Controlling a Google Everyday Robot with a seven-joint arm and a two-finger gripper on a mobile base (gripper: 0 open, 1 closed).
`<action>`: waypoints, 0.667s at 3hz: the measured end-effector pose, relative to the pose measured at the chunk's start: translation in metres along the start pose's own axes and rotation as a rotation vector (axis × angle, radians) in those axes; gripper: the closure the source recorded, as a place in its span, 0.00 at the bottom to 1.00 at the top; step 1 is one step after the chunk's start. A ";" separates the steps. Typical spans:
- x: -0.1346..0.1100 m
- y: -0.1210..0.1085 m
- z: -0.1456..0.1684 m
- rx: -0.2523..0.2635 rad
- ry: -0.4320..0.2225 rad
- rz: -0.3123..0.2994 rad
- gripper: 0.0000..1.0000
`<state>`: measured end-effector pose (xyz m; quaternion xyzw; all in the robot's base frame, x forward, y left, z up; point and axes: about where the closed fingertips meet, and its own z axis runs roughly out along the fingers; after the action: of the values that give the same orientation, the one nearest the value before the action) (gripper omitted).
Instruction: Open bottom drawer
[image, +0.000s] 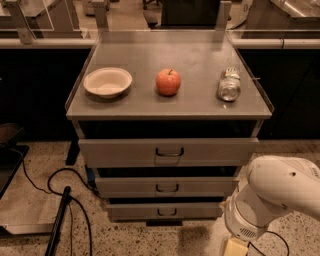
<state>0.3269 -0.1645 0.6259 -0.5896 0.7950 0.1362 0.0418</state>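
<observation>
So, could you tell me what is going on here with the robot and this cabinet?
The robot's arm is low at the right front of a grey three-drawer cabinet, there to open the bottom drawer. The gripper is near the floor at the picture's lower edge, mostly cut off, right of that drawer and clear of its handle. A bowl, an apple and a can on its side sit on top.

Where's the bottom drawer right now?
Camera view, low centre: the bottom drawer is the lowest front, under the middle drawer. The gripper sits lower right of it, at the frame's bottom edge.
</observation>
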 end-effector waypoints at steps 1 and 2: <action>0.000 0.000 0.000 0.000 0.000 0.000 0.00; -0.002 0.009 0.038 -0.046 -0.053 0.045 0.00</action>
<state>0.3159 -0.1498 0.5913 -0.5685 0.8033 0.1711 0.0461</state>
